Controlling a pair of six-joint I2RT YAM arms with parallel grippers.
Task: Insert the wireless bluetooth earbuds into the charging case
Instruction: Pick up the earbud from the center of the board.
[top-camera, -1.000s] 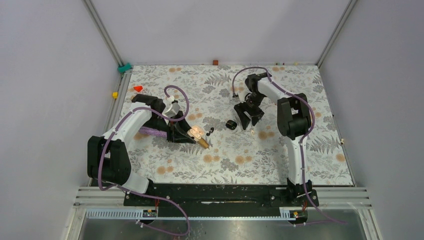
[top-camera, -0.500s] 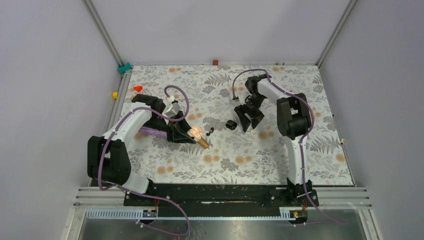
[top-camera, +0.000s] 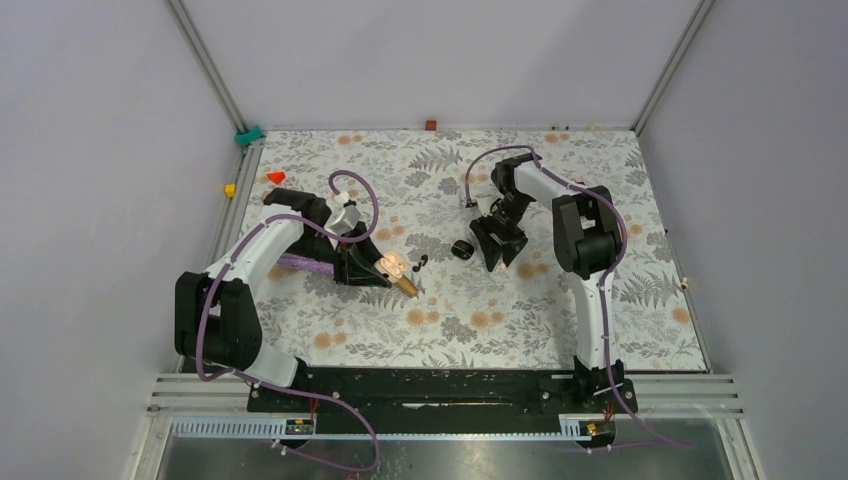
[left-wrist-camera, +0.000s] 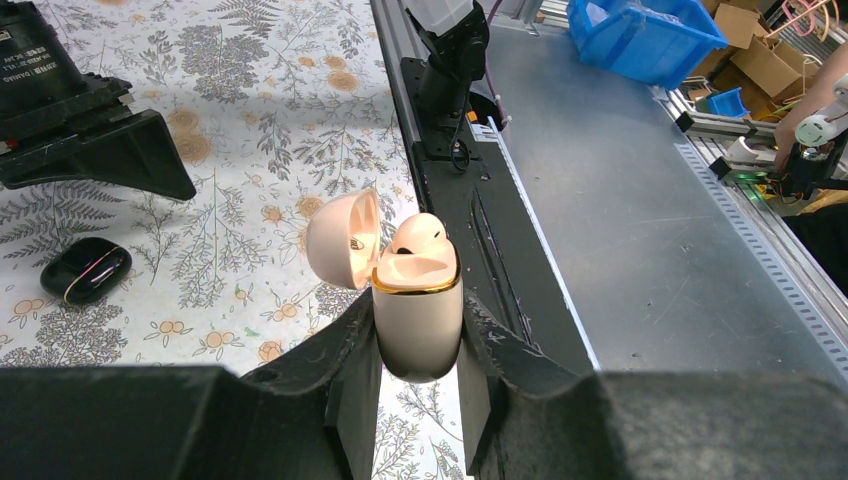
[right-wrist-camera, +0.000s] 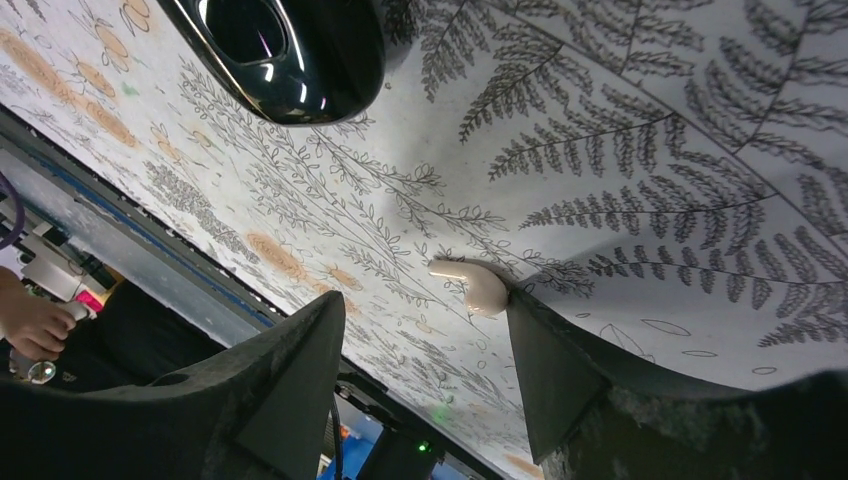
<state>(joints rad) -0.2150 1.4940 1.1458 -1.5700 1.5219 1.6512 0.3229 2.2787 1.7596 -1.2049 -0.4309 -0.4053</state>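
- While the jaws of the left gripper (left-wrist-camera: 417, 335) are clenching around the lower body of the cream-pink charging case (left-wrist-camera: 417, 300), its lid (left-wrist-camera: 343, 240) is hanging swung back toward 9 o'clock.
- One cream earbud (left-wrist-camera: 418, 236) is sitting in the case's well, its rounded head poking up above the gold rim.
- In the top view, two tiny black bits (top-camera: 420, 262) are lying just beside the case at its 3 o'clock. I cannot tell what they are.
- A glossy black pebble-shaped case (top-camera: 461, 249) is lying closed on the worktop (top-camera: 600, 300), farther out toward 2 o'clock and between the two arms.
- The right gripper (right-wrist-camera: 425, 300) is hanging low over the worktop at 3 o'clock of the black case, its jaws partly open and closing, grasping nothing.
- The second cream earbud (right-wrist-camera: 472, 284) is lying on the floral cloth between those jaws. In the wrist view it is touching or nearly touching the jaw at 3 o'clock, and the black case is at its 11 o'clock.
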